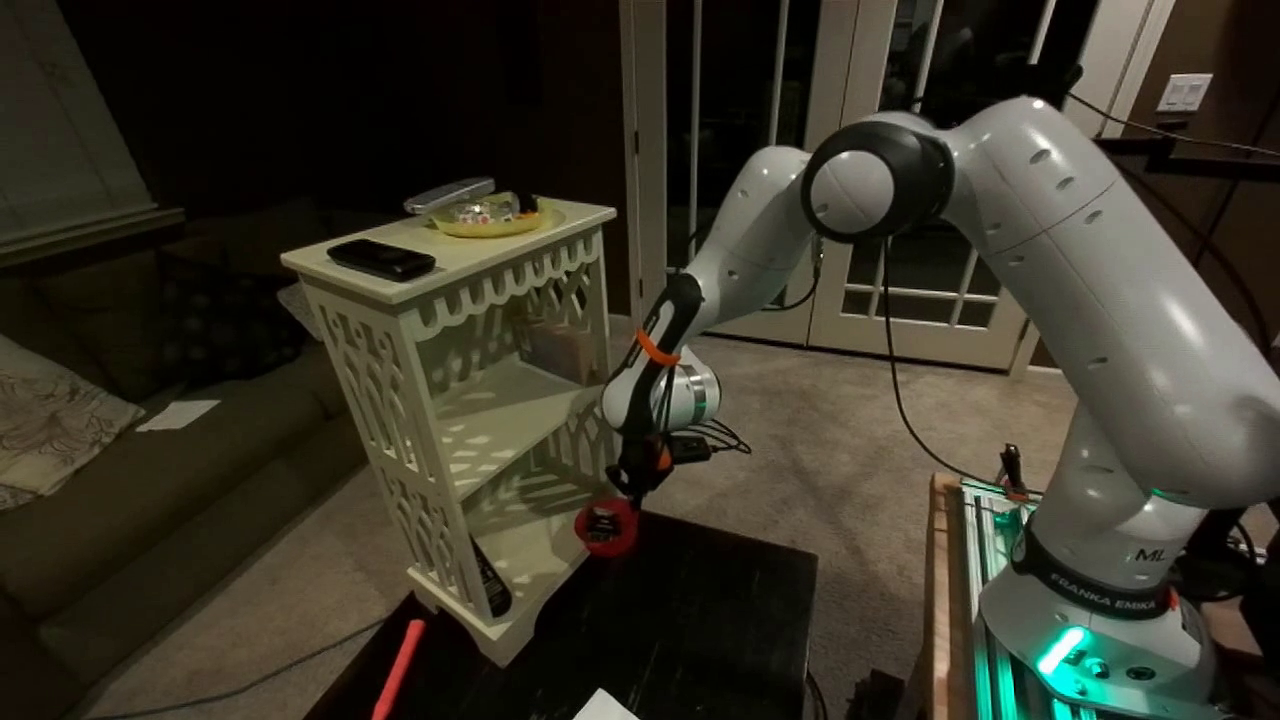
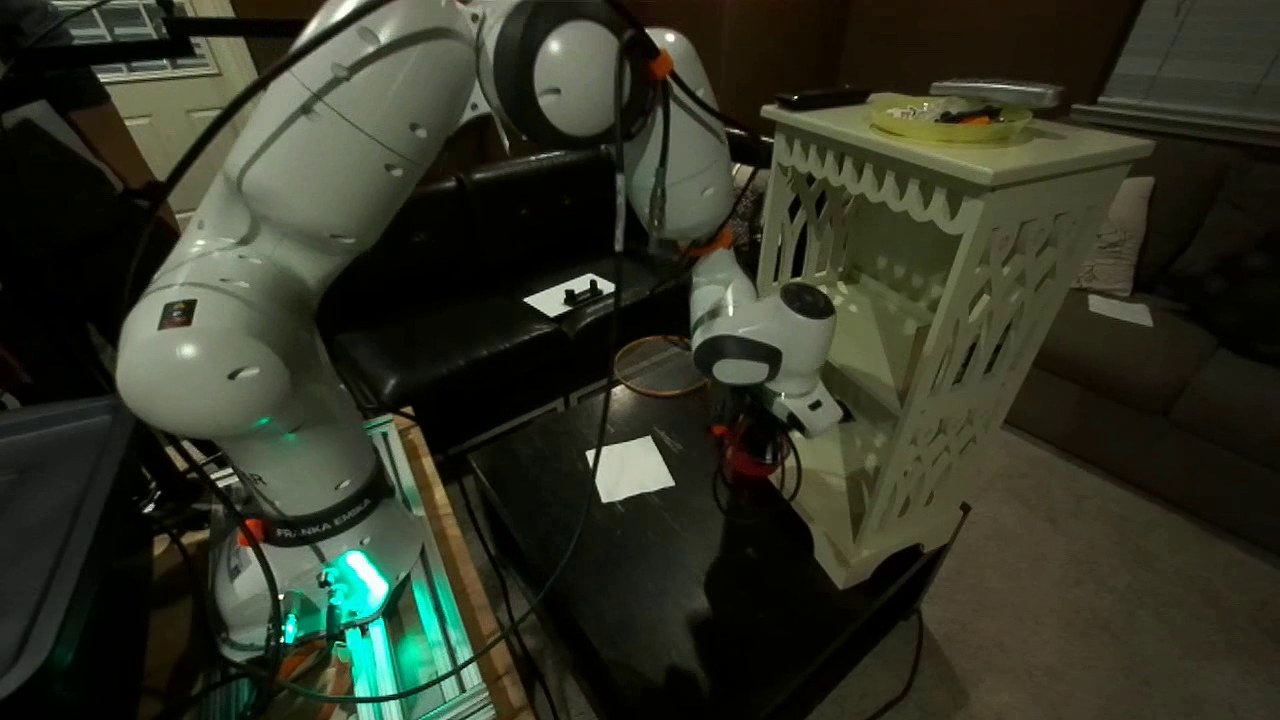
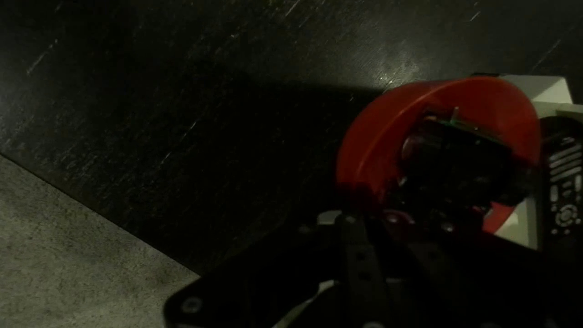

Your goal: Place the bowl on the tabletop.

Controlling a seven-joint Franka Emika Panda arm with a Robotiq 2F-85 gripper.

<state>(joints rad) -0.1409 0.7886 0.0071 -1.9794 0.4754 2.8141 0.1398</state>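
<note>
The small red bowl is beside the lower front of the shelf unit, with dark objects inside it. It also shows in an exterior view, partly behind the gripper and cables. My gripper is shut on the bowl's rim; the bowl wall runs between the fingertips. In an exterior view the gripper is at the bowl's upper right edge. The bowl looks tilted and seems held above the black tabletop; the exact gap cannot be told. The tabletop also shows in the wrist view.
The cream shelf unit stands on the tabletop, close to the bowl. A black remote leans in its bottom compartment. White paper, a red stick and a racket are around. Cables hang near the arm.
</note>
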